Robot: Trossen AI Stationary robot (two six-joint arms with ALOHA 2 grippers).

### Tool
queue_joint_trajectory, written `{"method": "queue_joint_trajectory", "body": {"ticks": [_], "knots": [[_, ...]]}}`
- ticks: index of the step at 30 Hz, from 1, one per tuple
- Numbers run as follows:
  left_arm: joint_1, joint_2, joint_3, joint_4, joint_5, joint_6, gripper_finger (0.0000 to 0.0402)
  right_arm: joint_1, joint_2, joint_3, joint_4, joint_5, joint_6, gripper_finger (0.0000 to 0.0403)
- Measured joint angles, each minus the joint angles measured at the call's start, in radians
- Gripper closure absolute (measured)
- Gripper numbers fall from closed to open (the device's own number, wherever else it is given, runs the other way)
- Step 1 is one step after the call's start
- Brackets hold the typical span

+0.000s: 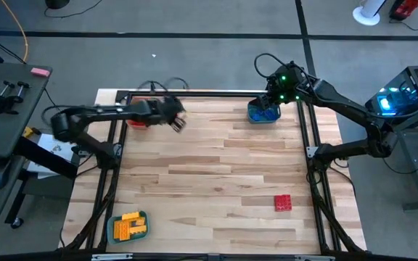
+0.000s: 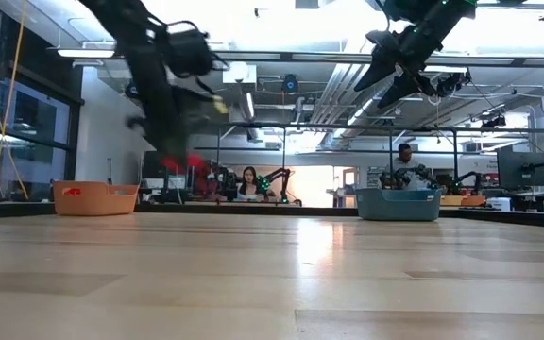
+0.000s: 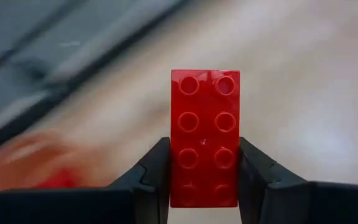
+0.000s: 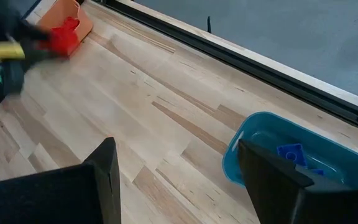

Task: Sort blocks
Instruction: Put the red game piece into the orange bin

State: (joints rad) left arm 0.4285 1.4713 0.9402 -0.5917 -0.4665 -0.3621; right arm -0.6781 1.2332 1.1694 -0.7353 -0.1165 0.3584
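Note:
A red block [image 3: 204, 124], two studs wide and four long, sits between the fingers of my left gripper [image 1: 174, 119], which hangs above the table's far left beside the orange tray [image 1: 138, 122]. In the right wrist view that gripper and the red block [image 4: 64, 37] show blurred next to the orange tray [image 4: 79, 22]. My right gripper [image 4: 176, 174] stands open in the air over the far rim of the blue tray [image 4: 303, 158], which holds blue blocks [image 4: 291, 151]. Another red block [image 1: 283, 203] lies flat on the table at the near right. My left gripper pinches the red block by its two long sides [image 3: 174, 180] between the two fingers, at one end of the block. The rest of the block sticks out past the fingertips, studded face toward the wrist camera. It is lifted clear of the table.
A teal tray [image 1: 145, 226] with yellow blocks stands at the near left corner. A black frame [image 1: 194, 94] runs along the table's far edge and sides. The middle of the wooden table [image 1: 209, 167] is bare. People sit in the room beyond the table.

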Motion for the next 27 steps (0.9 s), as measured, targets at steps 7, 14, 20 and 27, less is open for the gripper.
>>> {"method": "queue_joint_trajectory", "body": {"ticks": [7, 14, 20, 27], "knots": [[0.153, -0.216, -0.082, -0.108, -0.224, -0.212, 0.0309, 0.000, 0.000, 0.000, 0.001, 0.004, 0.000, 0.0192], [0.239, -0.226, -0.150, -0.110, -0.299, -0.319, 0.0309, 0.000, 0.000, 0.000, 0.006, 0.009, 0.000, 0.0192], [0.268, -0.226, -0.160, -0.108, -0.315, -0.265, 0.0236, 0.000, 0.000, 0.000, 0.006, 0.008, 0.002, 0.0192], [0.281, -0.226, -0.160, -0.115, -0.329, -0.255, 0.0131, 0.000, 0.000, 0.000, 0.005, -0.001, 0.003, 0.0192]]}}
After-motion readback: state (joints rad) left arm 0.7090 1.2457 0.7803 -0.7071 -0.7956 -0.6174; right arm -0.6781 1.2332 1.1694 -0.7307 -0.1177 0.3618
